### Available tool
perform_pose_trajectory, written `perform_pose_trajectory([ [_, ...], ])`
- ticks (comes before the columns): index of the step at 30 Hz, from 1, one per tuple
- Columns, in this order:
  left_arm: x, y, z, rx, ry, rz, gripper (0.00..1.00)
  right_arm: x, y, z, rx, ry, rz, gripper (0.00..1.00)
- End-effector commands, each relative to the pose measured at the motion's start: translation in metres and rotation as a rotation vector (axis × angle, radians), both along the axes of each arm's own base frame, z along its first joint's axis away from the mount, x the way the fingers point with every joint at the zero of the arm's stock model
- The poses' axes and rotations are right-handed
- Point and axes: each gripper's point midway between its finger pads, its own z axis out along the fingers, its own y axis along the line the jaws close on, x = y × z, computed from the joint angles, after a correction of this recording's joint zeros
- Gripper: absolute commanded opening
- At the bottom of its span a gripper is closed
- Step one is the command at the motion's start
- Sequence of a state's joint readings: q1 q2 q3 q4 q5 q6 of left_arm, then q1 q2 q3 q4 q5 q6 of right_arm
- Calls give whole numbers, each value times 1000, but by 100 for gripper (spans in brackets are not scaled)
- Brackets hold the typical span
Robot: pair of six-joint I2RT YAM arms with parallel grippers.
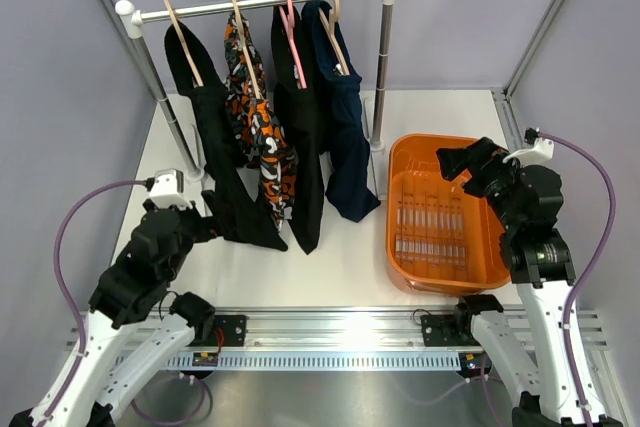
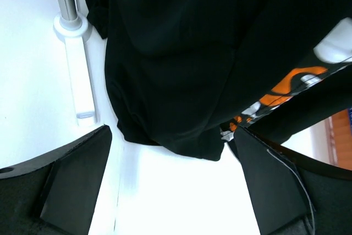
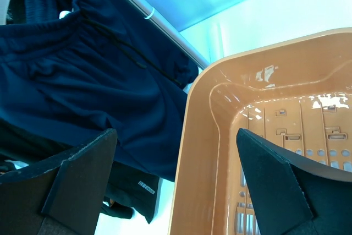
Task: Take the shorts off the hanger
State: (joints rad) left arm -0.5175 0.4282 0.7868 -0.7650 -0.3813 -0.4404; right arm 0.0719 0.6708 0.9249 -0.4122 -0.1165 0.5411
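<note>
**Operator:** Where do the shorts sit right now?

**Spotter:** All four hang from the rail (image 1: 260,2) at the back of your worktop (image 1: 340,257), each on one of the hangers (image 1: 183,42). From your left you have the left black shorts (image 1: 215,157), the patterned shorts (image 1: 262,137), the second black shorts (image 1: 305,147) and the navy shorts (image 1: 345,147). None is off yet. They hang long and limp, with the hems low enough for your arms to reach from the near edge.

**Operator:** And my tools?

**Spotter:** Your left tool (image 2: 171,130) stands wide and holds nothing. It faces the hem of the left black shorts from just beside it, so I take it you are lining up to get that edge between the fingers. I cannot tell whether the hem touches the worktop.

**Operator:** The right one?

**Spotter:** Your right tool (image 3: 176,133) is also spread wide and empty. It hovers over the rim of the orange basket (image 1: 420,147) and points toward the navy shorts, which hang just beside that rim. I judge the basket sits next to the rack to take the shorts as they come off.

**Operator:** Anything to watch?

**Spotter:** The cloth is slack. A pull from the hem may drag the hanger along the rail before the waistband slips free.
</note>
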Motion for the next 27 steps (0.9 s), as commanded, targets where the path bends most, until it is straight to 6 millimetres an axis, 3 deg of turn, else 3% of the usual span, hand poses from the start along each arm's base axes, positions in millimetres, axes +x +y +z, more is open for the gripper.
perform_pose_trajectory([
  [1, 8, -5, 54, -36, -124, -27, 99, -3, -3, 21, -29, -55, -1, 99],
  [2, 6, -5, 76, -54, -165, -29, 99, -3, -3, 23, -37, -58, -1, 100],
  [7, 13, -10, 147, -118, -297, -35, 99, 0, -5, 36, -67, -78, 0, 100],
  [11, 36, -18, 199, -164, -361, -5, 96, 7, 0, 37, -65, -68, 23, 99],
  [15, 83, -19, 252, -153, -393, 129, 93, 12, 8, 40, -42, -76, 60, 100],
  [17, 102, -12, 265, -115, -403, 218, 91, 16, 10, 37, -36, -61, 71, 99],
  [18, 120, -16, 275, -84, -401, 244, 91, 16, 11, 38, -36, -59, 74, 100],
  [21, 143, -12, 282, -15, -386, 325, 90, 18, 10, 37, -35, -42, 69, 99],
  [22, 156, -16, 283, 4, -374, 337, 90, 19, 10, 37, -34, -39, 69, 99],
  [27, 182, -3, 268, 48, -316, 415, 78, 16, 11, 42, -38, -34, 76, 99],
])
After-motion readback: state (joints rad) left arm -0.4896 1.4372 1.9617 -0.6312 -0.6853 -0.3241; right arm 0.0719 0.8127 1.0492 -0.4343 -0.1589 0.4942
